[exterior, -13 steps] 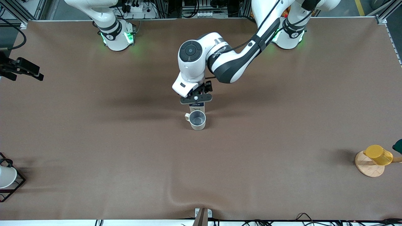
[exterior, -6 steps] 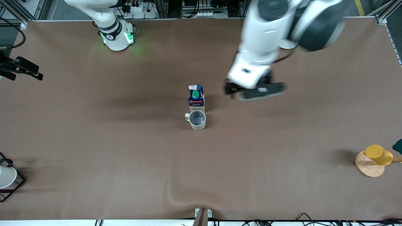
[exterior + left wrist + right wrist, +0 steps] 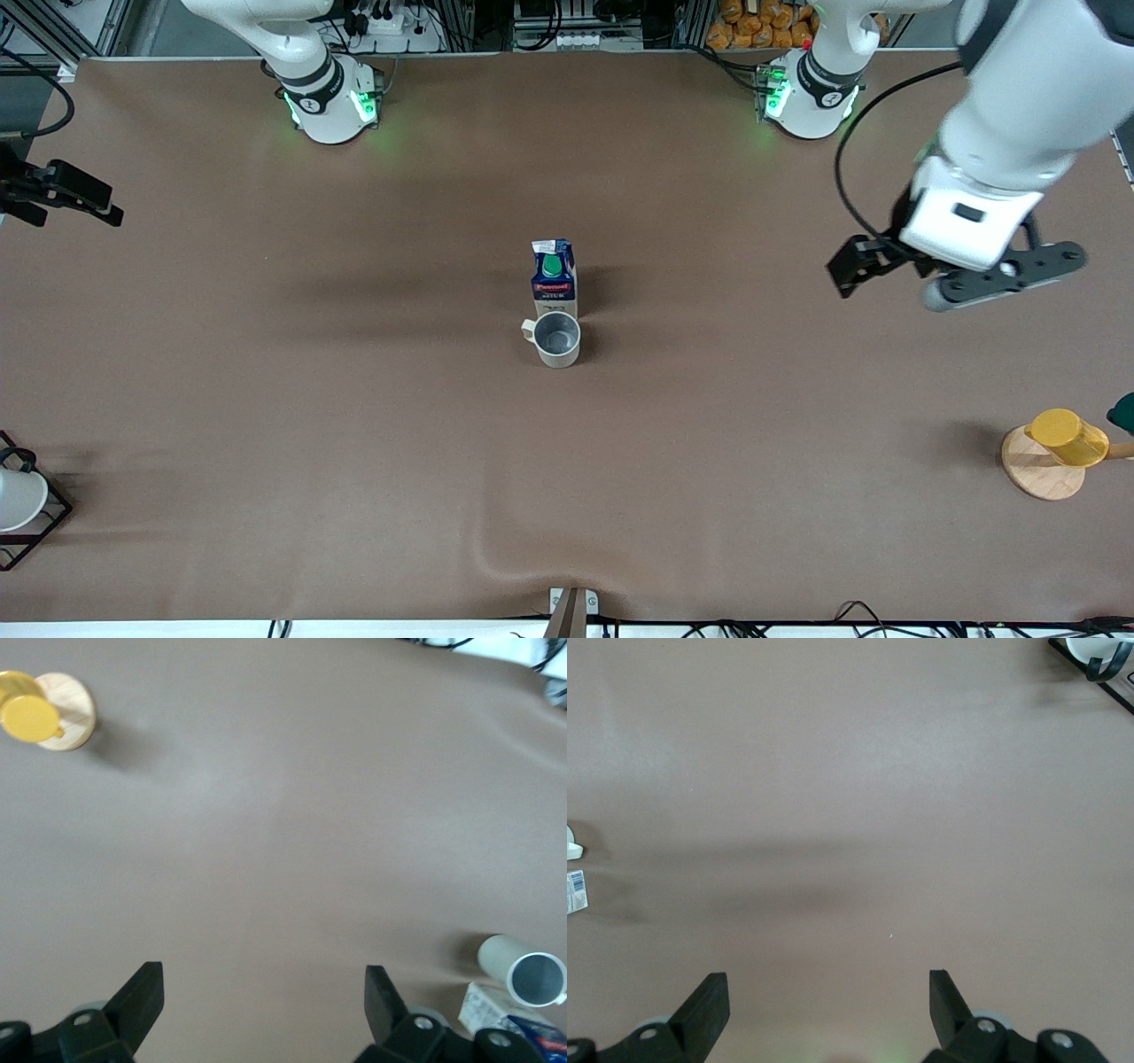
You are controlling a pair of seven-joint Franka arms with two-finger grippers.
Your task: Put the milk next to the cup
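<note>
The milk (image 3: 554,276), a dark blue gable-top carton with a red band and green mark, stands upright mid-table. The cream-white cup (image 3: 558,338) with a grey inside stands right beside it, nearer the front camera, close to touching. My left gripper (image 3: 1005,276) is open and empty, up over bare table toward the left arm's end, well away from both. In the left wrist view my left gripper (image 3: 264,979) shows open, with the cup (image 3: 532,970) and the milk (image 3: 509,1028) at the edge. My right gripper (image 3: 824,983) is open and empty over bare table; the arm waits.
A yellow cup (image 3: 1067,436) hangs on a wooden mug stand with a round base near the left arm's end. A plain white cup (image 3: 16,498) sits in a black wire rack (image 3: 53,518) at the right arm's end. My right gripper (image 3: 62,190) juts in there.
My left gripper has let go of the milk, risen and swung away toward the left arm's end. The milk stays standing beside the cup. The right arm has not moved.
</note>
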